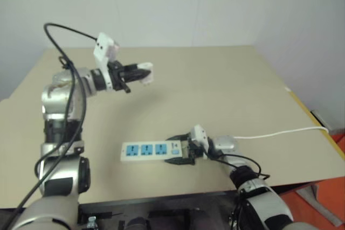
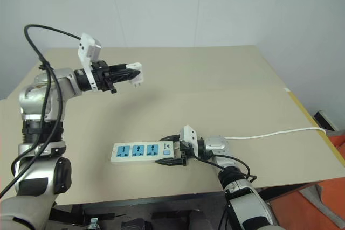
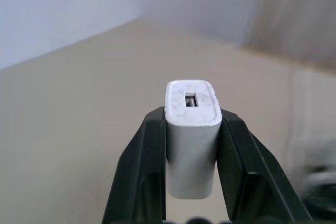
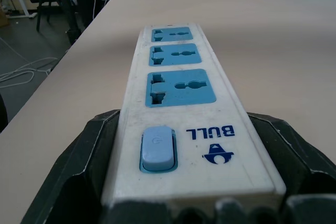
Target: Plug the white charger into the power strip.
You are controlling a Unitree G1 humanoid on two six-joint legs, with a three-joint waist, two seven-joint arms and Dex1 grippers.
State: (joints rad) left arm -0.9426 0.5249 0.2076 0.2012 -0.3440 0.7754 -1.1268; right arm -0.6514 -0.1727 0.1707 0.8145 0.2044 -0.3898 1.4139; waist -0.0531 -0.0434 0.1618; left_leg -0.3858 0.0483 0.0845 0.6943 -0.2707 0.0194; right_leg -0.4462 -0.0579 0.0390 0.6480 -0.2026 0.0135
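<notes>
A wide beige surface (image 1: 215,90) is seen, with a thin white cord (image 1: 280,132) running off toward its right edge. The power strip (image 2: 141,151) lies flat near the front edge, three blue socket faces up, switch end toward the right arm. That switch end is gripped by the right claw (image 2: 173,155), its black fingers (image 4: 84,156) set wide against both long sides of the bar, so the strip is held steady on the surface. The left claw (image 1: 137,72) is held up in the air, well above and well apart from the strip, over the far left part of the surface, pointing roughly level toward the right. The white charger (image 3: 191,129) is pinched between its two black fingers (image 3: 142,166), claw pressed tight on the charger's sides; the port end faces up, and small prongs appear to stick out at the lower end in the right eye view. Judged risks: the charger is upright, prongs down, while the sockets face up, so no turn downward is needed, but a tilt would bring the prongs in slanted and jam them on the socket face. A small smooth body could slip or twist in the pinch when pushed. Hard pressing off-centre could tip or slide the strip if the right grip is loose. The cord could be dragged.
</notes>
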